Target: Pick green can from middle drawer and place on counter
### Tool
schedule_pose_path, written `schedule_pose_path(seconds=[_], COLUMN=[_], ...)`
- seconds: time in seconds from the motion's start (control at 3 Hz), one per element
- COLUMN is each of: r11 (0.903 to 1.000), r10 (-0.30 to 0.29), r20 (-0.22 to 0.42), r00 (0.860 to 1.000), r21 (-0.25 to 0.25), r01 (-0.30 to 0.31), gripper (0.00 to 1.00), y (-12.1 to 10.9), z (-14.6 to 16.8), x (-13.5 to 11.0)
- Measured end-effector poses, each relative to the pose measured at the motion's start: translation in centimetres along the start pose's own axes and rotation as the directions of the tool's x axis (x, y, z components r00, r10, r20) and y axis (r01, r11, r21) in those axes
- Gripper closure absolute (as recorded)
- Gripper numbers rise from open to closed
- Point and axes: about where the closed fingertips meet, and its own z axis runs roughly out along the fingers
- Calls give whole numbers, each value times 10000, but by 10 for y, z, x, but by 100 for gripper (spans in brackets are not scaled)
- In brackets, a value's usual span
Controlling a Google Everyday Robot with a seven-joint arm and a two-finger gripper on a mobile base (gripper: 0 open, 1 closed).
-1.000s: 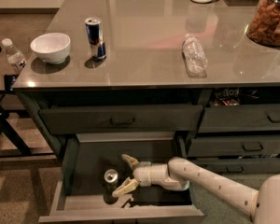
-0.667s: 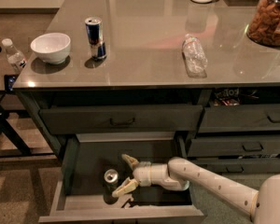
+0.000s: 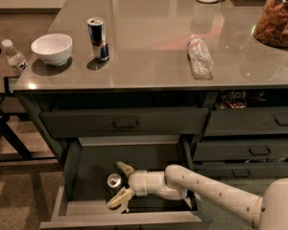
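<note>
So the tool (image 3: pixel 114 186) is down inside the pulled-out middle drawer (image 3: pixel 89 169), reaching in from the right on the white arm (image 3: pixel 216 195). Its two tan fingers (image 3: pixel 125 168) are spread wide, one on the far side of the green can (image 3: pixel 114 179) and one on the near side. The can stands upright right between them. All I really get is its silver top and pull tab, so there's no label to read. Can't tell if the fingers are touching it.

Most everything else is up above the tool on the desk (image 3: pixel 149 28). Up and a bit left is the slim blue-and-silver can (image 3: pixel 98 38), energy-drink look, but I can't make out the lettering. Further left is a white bowl (image 3: pixel 52 48). Up and to the right, a clear plastic bottle (image 3: pixel 200 56) lies on its side. Far right corner has a jar of snacks (image 3: pixel 280 18). The top right drawer shows a packet (image 3: pixel 234 98) with print I can't read.
</note>
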Motion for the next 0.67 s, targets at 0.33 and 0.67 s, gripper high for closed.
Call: schedule_pose_path(seconds=[0.33, 0.67], r11=[10000, 10000], r10=[92, 92], r20=[15, 15], r00=[10000, 10000], r21=[10, 10], r01=[-92, -92], gripper=[0, 18], y=[2, 3], z=[2, 3], x=[6, 6])
